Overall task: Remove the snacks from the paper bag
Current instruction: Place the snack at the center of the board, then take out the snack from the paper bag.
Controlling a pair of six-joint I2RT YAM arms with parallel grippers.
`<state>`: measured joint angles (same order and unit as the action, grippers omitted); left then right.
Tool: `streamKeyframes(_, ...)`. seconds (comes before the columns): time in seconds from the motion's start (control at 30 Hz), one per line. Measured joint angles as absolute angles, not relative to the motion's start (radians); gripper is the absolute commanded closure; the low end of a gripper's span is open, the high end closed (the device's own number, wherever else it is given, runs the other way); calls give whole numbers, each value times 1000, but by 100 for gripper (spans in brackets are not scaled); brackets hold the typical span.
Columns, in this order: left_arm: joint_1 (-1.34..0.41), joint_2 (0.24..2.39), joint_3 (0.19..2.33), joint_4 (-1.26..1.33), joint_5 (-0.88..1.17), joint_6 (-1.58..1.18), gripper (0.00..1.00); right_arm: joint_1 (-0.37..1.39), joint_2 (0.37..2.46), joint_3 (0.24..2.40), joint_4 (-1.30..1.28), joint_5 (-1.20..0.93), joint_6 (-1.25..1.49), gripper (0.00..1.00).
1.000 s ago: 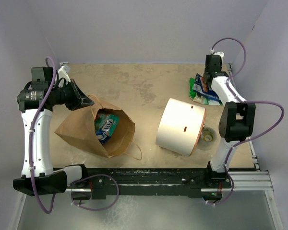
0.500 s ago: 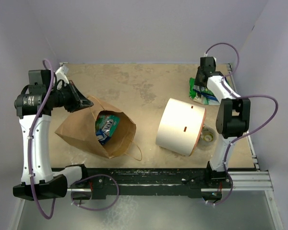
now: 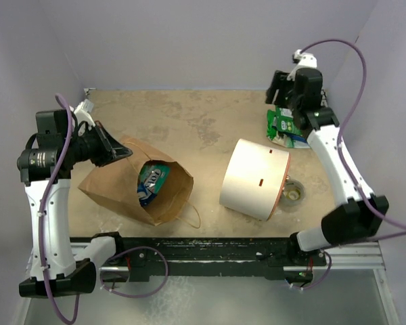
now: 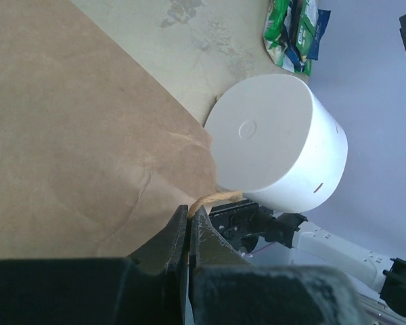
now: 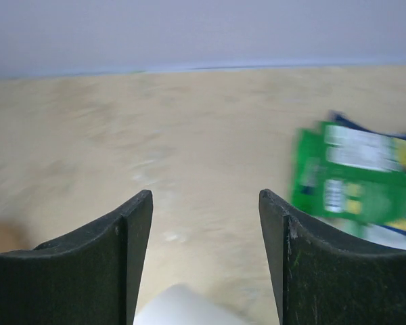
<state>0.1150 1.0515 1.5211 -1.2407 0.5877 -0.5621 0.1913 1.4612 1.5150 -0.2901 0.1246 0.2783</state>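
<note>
- Some glossy foil snacks (image 3: 151, 181) are seen inside the creased brown paper bag (image 3: 108, 186) on the counter (image 3: 203, 122).
- Its handle is clamped by the shut left pincer (image 4: 191, 212).
- The right pincer (image 5: 204, 196) is held wide, empty.

The paper bag (image 3: 108, 186) was plain brown kraft, totally matt, with soft creases all over and a twisted paper-cord handle (image 4: 216, 197). The snacks (image 3: 285, 126) were the opposite: slick foil, glossy enough to catch the light. Same for the packet (image 3: 151, 179) in the bag's mouth. The white cylinder (image 3: 255, 177) looked smooth with a faint satin sheen, but I couldn't tell if it was plastic or card. The desk (image 3: 203, 122) was a mottled beige, matt and kinda worn-looking. The right end effector (image 5: 204, 203) had dark matt fingers with fine scratches. The left end effector (image 4: 191, 215) was black and a bit grainy. The arm shells (image 3: 46, 210) were shiny white plastic.
</note>
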Motion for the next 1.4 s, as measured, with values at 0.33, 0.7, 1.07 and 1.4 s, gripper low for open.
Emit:
streamKeyframes(0.33,115,978,1470,-1248,610,-591,100,698,1242,1351,-234,-172,120,30)
streamKeyframes(0.7,115,977,1497,-1301,597,-580,100,1224,1161,971,-76,-337,-385,35)
streamKeyframes(1.07,115,981,1589,-1465,517,-479,100,1235,1552,1000,202,-324,-738,50)
streamKeyframes(1.4,115,984,1603,-1533,472,-452,100,1238,1813,1047,405,-297,-807,49)
